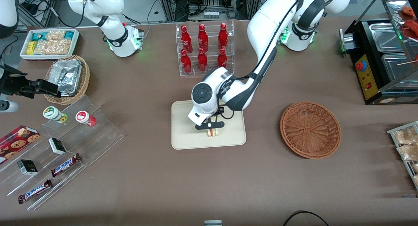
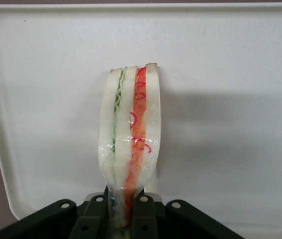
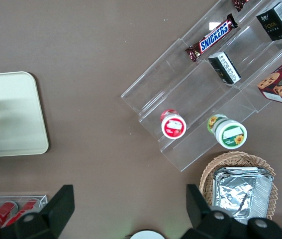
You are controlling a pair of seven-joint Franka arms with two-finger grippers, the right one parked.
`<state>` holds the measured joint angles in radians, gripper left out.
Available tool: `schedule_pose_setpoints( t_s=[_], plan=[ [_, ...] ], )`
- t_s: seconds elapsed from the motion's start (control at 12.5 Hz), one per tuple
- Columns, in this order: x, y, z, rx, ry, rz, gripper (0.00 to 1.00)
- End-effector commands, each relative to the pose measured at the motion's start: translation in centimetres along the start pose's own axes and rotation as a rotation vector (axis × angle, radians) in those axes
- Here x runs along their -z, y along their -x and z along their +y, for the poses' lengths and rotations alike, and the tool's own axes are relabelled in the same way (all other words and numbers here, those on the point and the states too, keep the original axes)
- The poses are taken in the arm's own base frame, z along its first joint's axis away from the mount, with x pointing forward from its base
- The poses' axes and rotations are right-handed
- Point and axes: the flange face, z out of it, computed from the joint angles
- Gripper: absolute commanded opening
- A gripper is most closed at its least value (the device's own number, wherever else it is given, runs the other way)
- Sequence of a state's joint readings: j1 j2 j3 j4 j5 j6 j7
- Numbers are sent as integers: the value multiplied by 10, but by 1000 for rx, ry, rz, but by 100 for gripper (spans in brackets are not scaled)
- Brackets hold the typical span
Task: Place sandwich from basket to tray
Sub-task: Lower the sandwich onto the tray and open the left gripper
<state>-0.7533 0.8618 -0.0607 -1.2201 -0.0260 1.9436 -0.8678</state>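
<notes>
A brown matte table (image 1: pixel 137 173) carries everything. On it lies the tray (image 1: pixel 183 134), a flat cream rectangle with rounded corners, a low rim and a faintly speckled surface. Toward the working arm's end of the table sits the basket (image 1: pixel 310 129), a wide, shallow round bowl of reddish-brown woven wicker with nothing in it. The gripper (image 1: pixel 213 127) hangs over the tray, its black fingers (image 2: pixel 143 219) pinching the sandwich (image 2: pixel 130 134) by one end. The sandwich is a thin wedge wrapped in clear, crinkled film: pale white bread slices stand side by side with a green layer and a red-orange layer showing on the cut edge. It stands on edge above the middle of the tray; whether it touches the surface cannot be told.
</notes>
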Motion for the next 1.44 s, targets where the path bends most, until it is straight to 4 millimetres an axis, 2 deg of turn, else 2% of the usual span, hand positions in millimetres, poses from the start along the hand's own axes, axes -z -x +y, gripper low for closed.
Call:
schedule_pose_setpoints(
  t_s=[0.0,0.08,0.16,0.24,0.32,0.48,0.72,0.96,1.12,1.28,1.36],
  plan=[
    [-4,-3,7,35,15,0,0],
    [-6,-3,8,38,20,2,0],
    [-6,-3,8,39,20,4,12],
    [-5,-3,8,42,22,4,79],
    [-3,-3,8,42,22,4,100],
    [8,-2,7,40,26,9,100],
    [38,-3,4,43,16,5,100],
    [75,-8,-4,39,22,11,100],
    [108,-5,-9,42,46,40,100],
    [133,-10,-20,57,58,65,100],
    [136,-14,-26,66,48,71,100]
  ],
)
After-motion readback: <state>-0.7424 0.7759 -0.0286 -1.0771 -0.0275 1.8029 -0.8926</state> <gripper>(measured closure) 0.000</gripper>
